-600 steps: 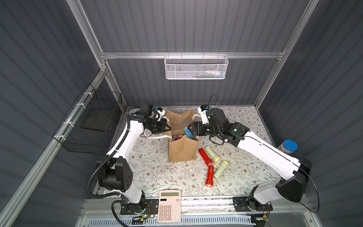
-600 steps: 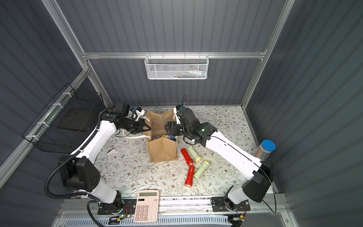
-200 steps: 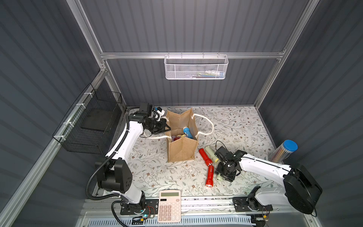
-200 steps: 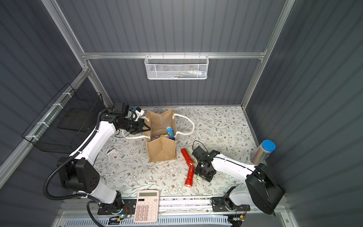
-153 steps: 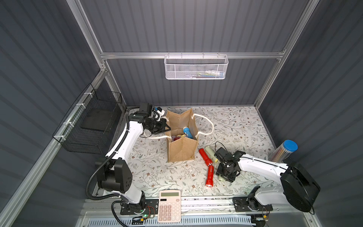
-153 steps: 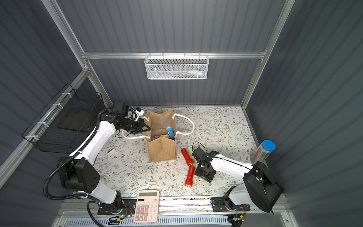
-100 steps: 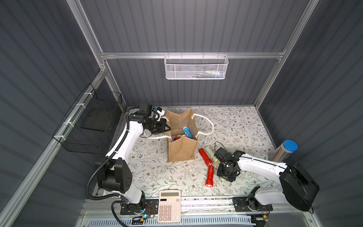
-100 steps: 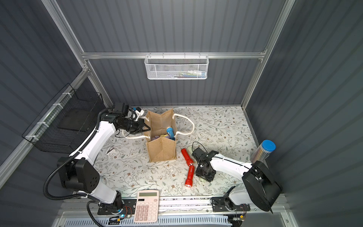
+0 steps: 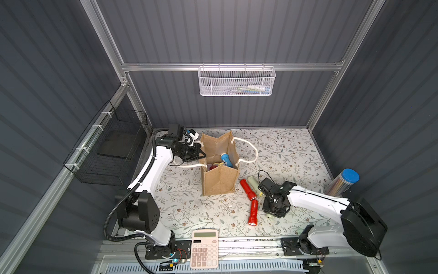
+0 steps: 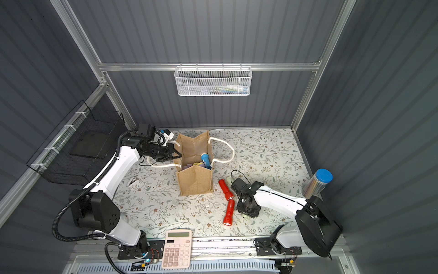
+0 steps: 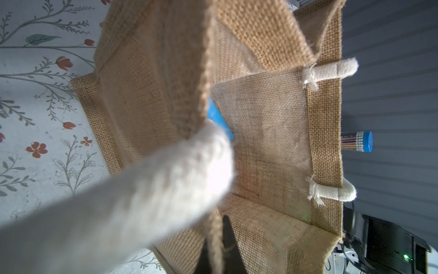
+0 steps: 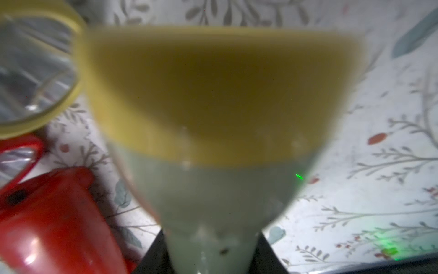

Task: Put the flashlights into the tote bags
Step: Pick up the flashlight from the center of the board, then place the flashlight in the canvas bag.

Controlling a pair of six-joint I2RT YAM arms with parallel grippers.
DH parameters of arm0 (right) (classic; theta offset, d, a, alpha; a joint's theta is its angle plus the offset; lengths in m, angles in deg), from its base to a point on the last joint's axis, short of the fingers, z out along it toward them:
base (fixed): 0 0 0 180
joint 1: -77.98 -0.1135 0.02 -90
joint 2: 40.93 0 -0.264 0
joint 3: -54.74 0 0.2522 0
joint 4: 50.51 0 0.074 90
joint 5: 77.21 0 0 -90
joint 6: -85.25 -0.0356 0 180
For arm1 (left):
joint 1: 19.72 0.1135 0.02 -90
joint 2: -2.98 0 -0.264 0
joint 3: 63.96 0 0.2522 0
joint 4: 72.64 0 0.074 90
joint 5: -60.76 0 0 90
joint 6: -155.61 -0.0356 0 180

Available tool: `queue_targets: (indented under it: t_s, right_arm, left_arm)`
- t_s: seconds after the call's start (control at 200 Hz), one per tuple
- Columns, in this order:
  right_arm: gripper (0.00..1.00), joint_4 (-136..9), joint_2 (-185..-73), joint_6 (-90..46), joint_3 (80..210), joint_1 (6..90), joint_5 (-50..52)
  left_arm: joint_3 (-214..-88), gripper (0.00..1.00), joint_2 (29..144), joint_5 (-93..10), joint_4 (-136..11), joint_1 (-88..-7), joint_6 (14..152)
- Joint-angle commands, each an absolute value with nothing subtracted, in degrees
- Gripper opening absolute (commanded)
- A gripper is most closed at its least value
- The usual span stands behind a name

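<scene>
The bag (image 9: 219,182) is being held open by the clenched left gripper (image 9: 200,155), while a green flashlight (image 12: 213,189) is gripped between the right gripper's (image 9: 275,212) jaws. A slip is being risked — its tapered body could be squeezed out, knocking the red flashlight (image 9: 253,211) beside it.

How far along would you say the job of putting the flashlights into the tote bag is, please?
Done: several flashlights sit inside the tote bag, a blue flashlight poking up. In hand: the left gripper pinches the bag's rim, and the right gripper holds a pale green flashlight. Left: that one, two red flashlights and another pale green flashlight beside the bag.
</scene>
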State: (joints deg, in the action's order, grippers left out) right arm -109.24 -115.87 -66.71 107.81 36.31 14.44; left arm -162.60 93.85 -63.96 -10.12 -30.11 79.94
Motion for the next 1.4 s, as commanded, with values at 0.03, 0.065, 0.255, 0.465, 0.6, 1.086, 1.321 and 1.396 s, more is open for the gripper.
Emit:
queue_targets:
  t_s: [0.03, 0.065, 0.255, 0.465, 0.6, 1.086, 1.321, 1.396]
  right_arm:
    - [0.14, -114.3, -108.8, -65.1, 114.0, 36.0, 23.3]
    - [0.14, -115.5, -107.5, -64.9, 115.6, 36.0, 25.0]
    - [0.15, -121.2, -103.3, -59.3, 126.8, 36.2, 32.9]
    - [0.16, -123.8, -104.7, -51.3, 141.1, 36.5, 38.3]
    - [0.17, -117.8, -107.5, -45.8, 146.8, 36.5, 37.2]
    - [0.17, -97.9, -123.5, -38.2, 162.7, 36.5, 17.4]
    - [0.18, -94.7, -131.9, -35.4, 168.3, 36.2, 5.1]
    - [0.18, -95.1, -135.2, -35.5, 169.9, 36.2, 2.8]
  left_arm:
    - [-163.8, 0.00, 92.7, -65.3, -12.1, -29.6, 80.2]
    - [-163.7, 0.00, 92.6, -65.5, -12.1, -29.6, 80.2]
    - [-163.8, 0.00, 92.3, -65.7, -12.0, -29.6, 79.9]
    - [-164.0, 0.00, 92.4, -65.8, -11.9, -29.6, 79.9]
    - [-164.3, 0.00, 92.4, -65.9, -11.8, -29.6, 79.9]
    - [-164.3, 0.00, 91.8, -66.3, -11.7, -29.6, 79.9]
    - [-164.6, 0.00, 91.9, -66.1, -11.4, -29.6, 79.6]
    - [-164.5, 0.00, 91.9, -65.8, -11.3, -29.7, 79.3]
